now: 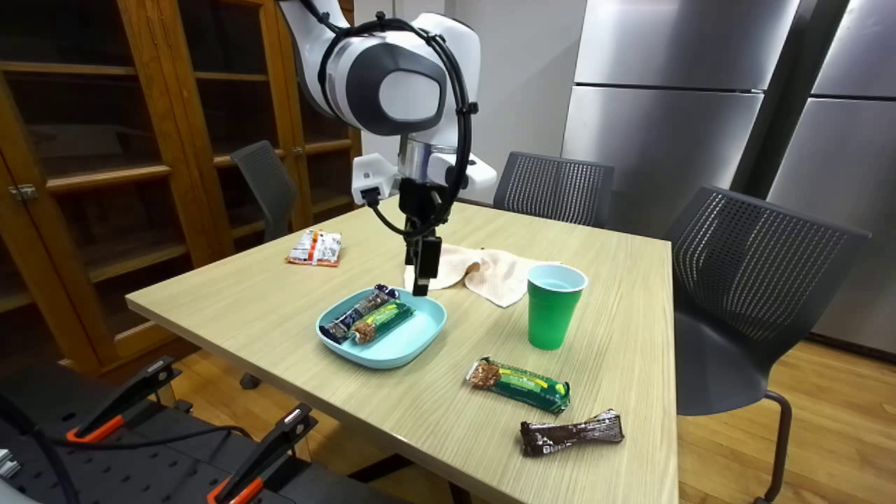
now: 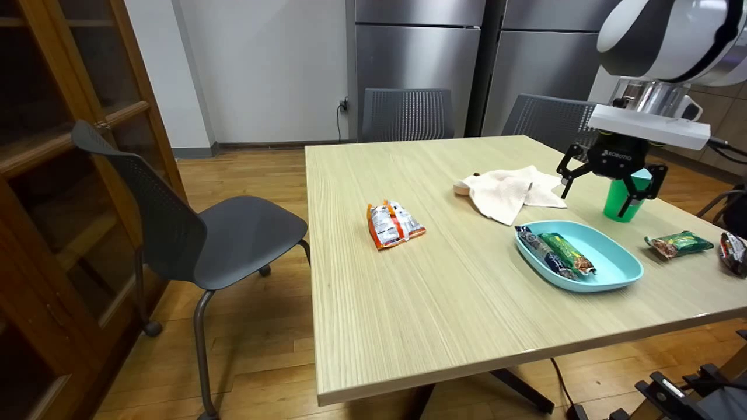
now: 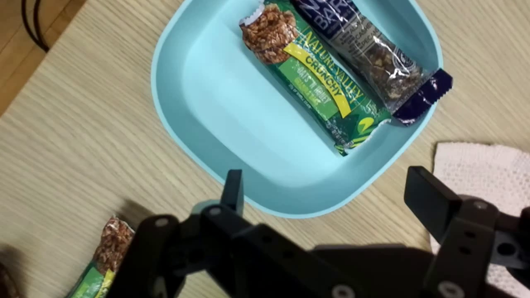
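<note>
My gripper [image 3: 323, 182] is open and empty. In both exterior views, the gripper [image 1: 422, 276] [image 2: 595, 204] hangs above the table near the far side of a light blue plate [image 1: 420, 336] [image 2: 618, 265] [image 3: 248, 124]. A green granola bar [image 1: 383, 320] [image 2: 566, 252] [image 3: 319, 78] and a dark blue bar [image 1: 358, 315] [image 2: 545, 252] [image 3: 364, 49] lie side by side in the plate. The dark blue bar's end rests over the rim. A beige cloth [image 1: 497, 273] [image 2: 508, 186] [image 3: 480, 174] lies beyond the plate, with a small brown thing [image 1: 472, 268] partly under it.
A green cup [image 1: 549, 318] [image 2: 618, 201] stands upright near the plate. Another green granola bar [image 1: 525, 385] [image 2: 680, 244] [image 3: 97, 273] and a brown-wrapped bar [image 1: 570, 432] [image 2: 732, 254] lie on the table. A silver-orange snack bag [image 1: 315, 248] [image 2: 397, 224] lies farther off. Chairs [image 1: 756, 301] surround the table.
</note>
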`<state>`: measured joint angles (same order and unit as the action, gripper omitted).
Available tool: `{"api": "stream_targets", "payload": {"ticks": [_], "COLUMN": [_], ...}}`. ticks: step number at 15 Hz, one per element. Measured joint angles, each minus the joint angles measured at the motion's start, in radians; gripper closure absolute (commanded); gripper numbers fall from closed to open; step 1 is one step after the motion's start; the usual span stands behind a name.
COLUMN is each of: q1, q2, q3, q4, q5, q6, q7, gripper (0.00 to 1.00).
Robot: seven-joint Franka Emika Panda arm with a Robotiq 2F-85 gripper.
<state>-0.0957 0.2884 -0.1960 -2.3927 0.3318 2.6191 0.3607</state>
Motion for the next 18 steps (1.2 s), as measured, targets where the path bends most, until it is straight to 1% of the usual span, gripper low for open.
{"api": "stream_targets", "payload": {"ticks": [4,7,18], "q1": [-0.022,-0.024,-0.024], "q2": [0.001,0.004,0.004], "q3": [-0.011,-0.029,-0.029], "q4": [-0.018,-0.023,-0.025], "q5": [0.087,0.096,0.098], "q6": [0.051,0.078,0.083], "q7": [0.088,0.154,0.171], "gripper": [0.0,0.0,0.0]}}
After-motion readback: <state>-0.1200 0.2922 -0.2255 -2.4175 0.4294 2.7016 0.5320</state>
